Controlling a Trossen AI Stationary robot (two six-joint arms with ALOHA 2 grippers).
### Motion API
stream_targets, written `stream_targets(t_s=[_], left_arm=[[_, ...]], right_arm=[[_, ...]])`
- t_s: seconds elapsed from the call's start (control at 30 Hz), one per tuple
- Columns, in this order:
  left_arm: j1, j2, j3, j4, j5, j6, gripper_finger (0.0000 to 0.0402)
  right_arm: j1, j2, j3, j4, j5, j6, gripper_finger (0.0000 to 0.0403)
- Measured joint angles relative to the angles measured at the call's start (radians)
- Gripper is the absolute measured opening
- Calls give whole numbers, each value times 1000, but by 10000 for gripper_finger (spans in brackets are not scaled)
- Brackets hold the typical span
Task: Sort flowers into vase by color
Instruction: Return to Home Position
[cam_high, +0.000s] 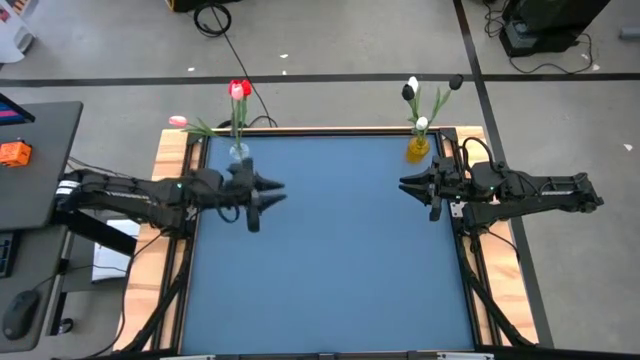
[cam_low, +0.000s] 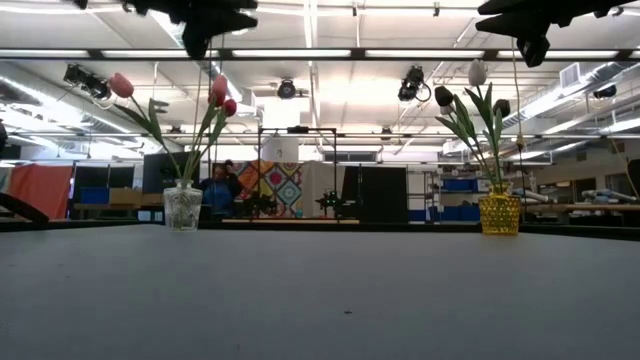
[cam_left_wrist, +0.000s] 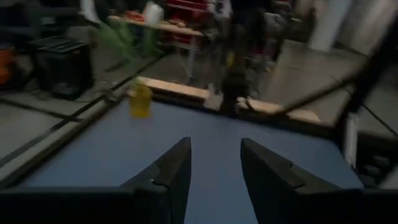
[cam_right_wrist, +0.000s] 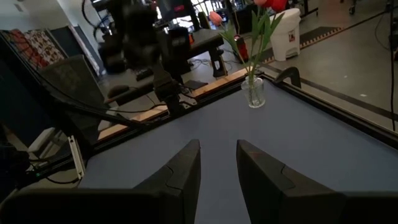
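Dark left gripper (cam_high: 280, 190): level arm, fingers apart, empty; the clear vase (cam_high: 239, 152) of red and pink tulips (cam_high: 238, 92) stands near it, toward the far edge. Right gripper (cam_high: 405, 186): facing it, fingers apart, empty; the yellow vase (cam_high: 418, 150) of white and black tulips (cam_high: 412, 92) stands likewise.

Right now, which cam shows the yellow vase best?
Low view: the yellow vase stands side-on, whole, with its white and black tulips clear above it. The high view shows it only from above, flowers foreshortened. The left wrist view shows it only far off. The right wrist view misses it.
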Motion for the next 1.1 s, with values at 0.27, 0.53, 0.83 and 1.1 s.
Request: stream_targets(t_s=[0.27,0.53,0.83,1.1], left_arm=[[-15,-30,-326,475,233,-88,78],[-48,-170,-367,347,336,-14,7],[-71,-337,-378,316,328,89,4],[-104,-543,-613,414,342,42,3]], right_arm=[[0,0,0,0,0,0,113],[0,0,0,1,0,0,113],[0,0,0,2,0,0,113],[0,0,0,4,0,0,113]])
